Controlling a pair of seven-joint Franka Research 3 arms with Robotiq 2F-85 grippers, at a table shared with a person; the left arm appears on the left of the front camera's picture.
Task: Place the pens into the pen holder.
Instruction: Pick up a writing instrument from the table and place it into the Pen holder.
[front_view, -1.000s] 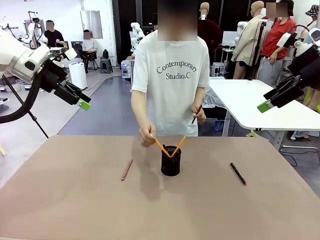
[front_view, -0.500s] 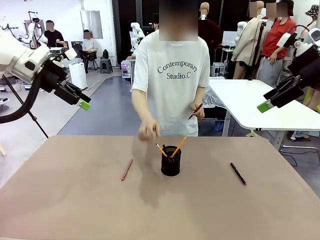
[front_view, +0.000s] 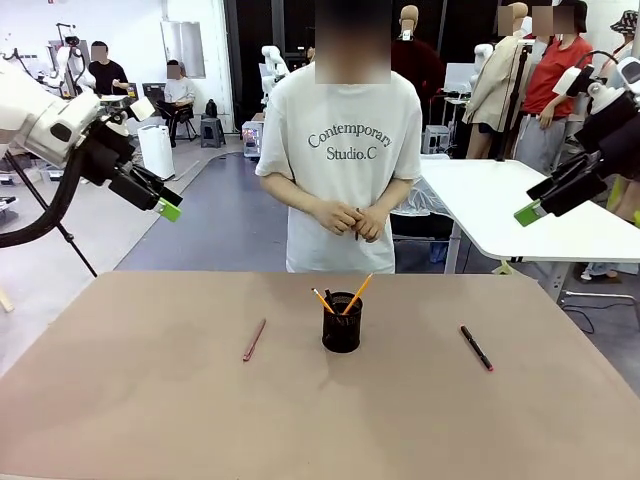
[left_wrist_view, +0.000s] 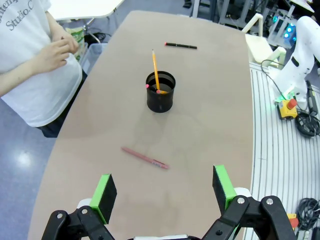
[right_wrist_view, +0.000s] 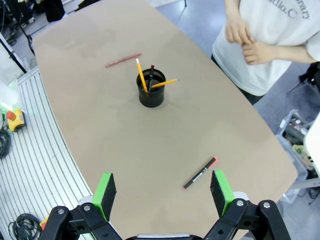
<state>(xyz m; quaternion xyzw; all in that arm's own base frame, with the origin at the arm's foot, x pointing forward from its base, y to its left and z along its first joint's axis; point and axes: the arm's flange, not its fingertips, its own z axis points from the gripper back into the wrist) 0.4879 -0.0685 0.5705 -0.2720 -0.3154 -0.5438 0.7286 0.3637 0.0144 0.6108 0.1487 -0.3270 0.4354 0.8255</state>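
— Since one second ago the person's hands (front_view: 345, 217) have left the pen holder (front_view: 342, 327). Now they are joined together in front of the shirt, away from the table (front_view: 120, 400).
— Do they hold anything?
— Something thin and dark seems to sit between them, but it is too small to tell.
— And how far is the task?
— Partly done, as it looks. The pen holder stands near the middle of the table, a little toward the far edge. Two orange-yellow pencils (front_view: 358, 292) and one dark pen (right_wrist_view: 150, 75) lean inside it.
— What is left, then?
— Two pens lie flat on the table. The reddish-brown pen (front_view: 254, 340) is between the holder and the left edge, well apart from the holder. The black pen (front_view: 476, 347) with the red tip is toward the right edge, also well apart.
— And the robot?
— The left gripper (left_wrist_view: 164, 185) and the right gripper (right_wrist_view: 163, 190) both hang high above the table. Each has its fingers spread apart with nothing between them, and neither is near a pen. So two pens probably remain to be picked up and dropped in.
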